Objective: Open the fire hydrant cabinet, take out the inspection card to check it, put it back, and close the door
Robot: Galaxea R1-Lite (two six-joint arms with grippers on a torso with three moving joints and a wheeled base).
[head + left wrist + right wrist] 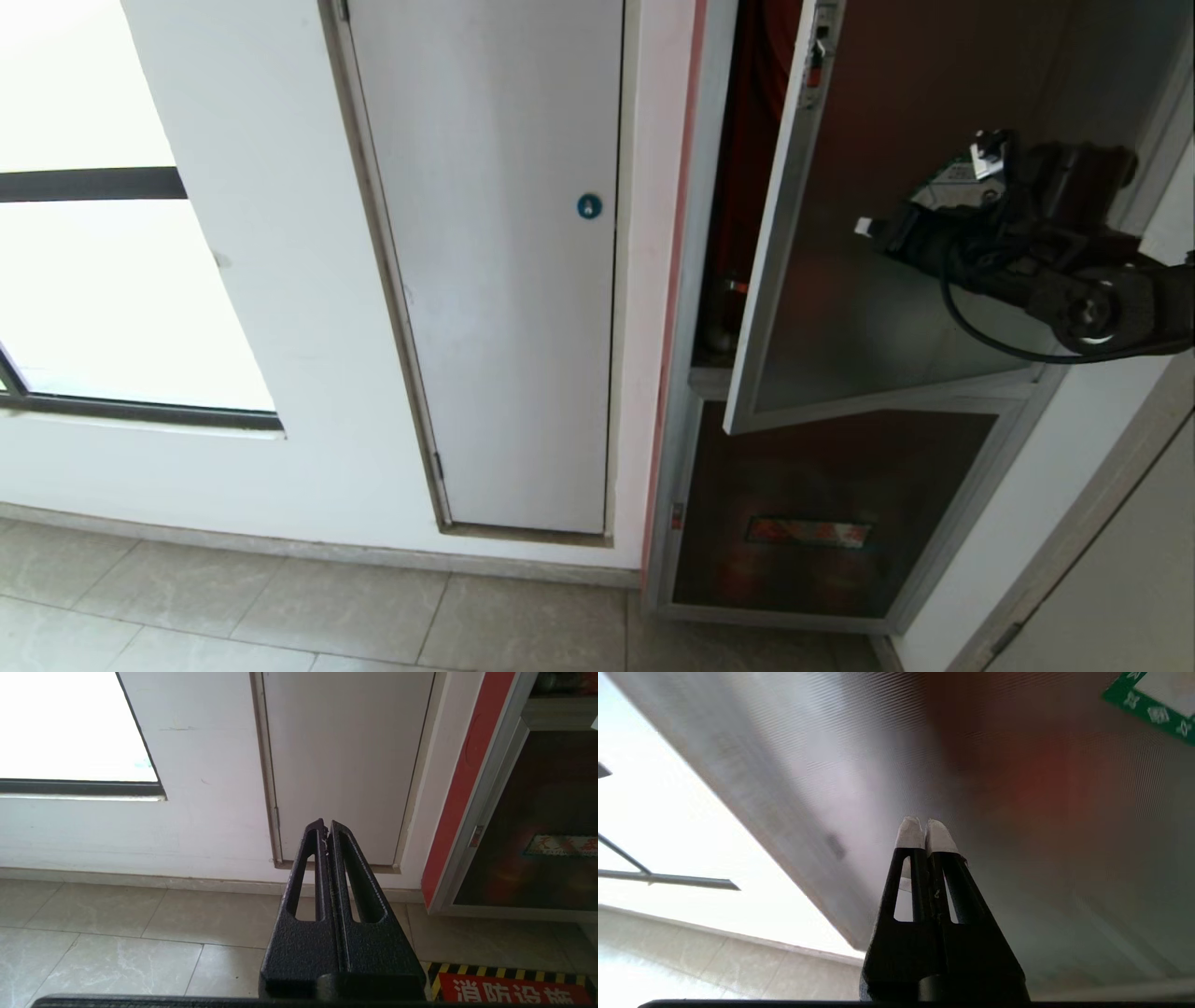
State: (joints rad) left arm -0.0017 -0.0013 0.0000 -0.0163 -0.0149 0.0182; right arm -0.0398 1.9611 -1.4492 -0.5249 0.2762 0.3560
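The fire hydrant cabinet (698, 280) stands at the right, its red interior showing through a gap on its left side. The door (840, 317), dark glass in a silver frame, hangs partly open, and its edge with the small red latch (815, 70) is swung out towards me. My right gripper (866, 227) is shut and empty in front of the outer glass. In the right wrist view the gripper's (924, 828) white-taped tips sit close to the door's pane (1017, 788), below the green-bordered sticker (1153, 704); I cannot tell if they touch. My left gripper (325, 828) is shut and parked low. The inspection card is out of view.
A white door with a blue round lock (589, 206) stands left of the cabinet, with a bright window (93, 280) further left. Below the open door is a smaller dark glass panel (822, 504). A red floor marking with yellow-black stripes (509, 987) lies before the cabinet.
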